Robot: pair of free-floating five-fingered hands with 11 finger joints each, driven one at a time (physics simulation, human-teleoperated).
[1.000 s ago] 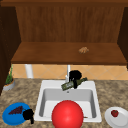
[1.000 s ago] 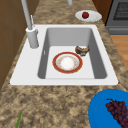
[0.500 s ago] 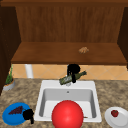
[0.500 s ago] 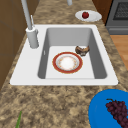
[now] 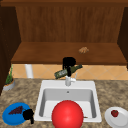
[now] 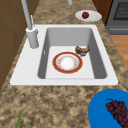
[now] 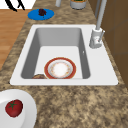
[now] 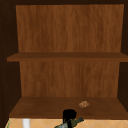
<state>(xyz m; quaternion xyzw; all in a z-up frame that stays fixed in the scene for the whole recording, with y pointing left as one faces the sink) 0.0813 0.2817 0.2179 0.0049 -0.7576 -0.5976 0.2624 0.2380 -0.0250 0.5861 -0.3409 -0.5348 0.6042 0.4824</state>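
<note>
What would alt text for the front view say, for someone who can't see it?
A black right hand holds a green bottle tilted in the air above a white sink, in front of a wooden shelf. The left hand hangs by a blue plate of grapes; a big red ball fills the foreground.

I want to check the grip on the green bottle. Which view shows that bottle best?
The front view: the whole green bottle shows there, tilted above the faucet, with the right hand curled round its middle. The upper view shows the bottle cut off at the bottom edge under the hand.
</note>
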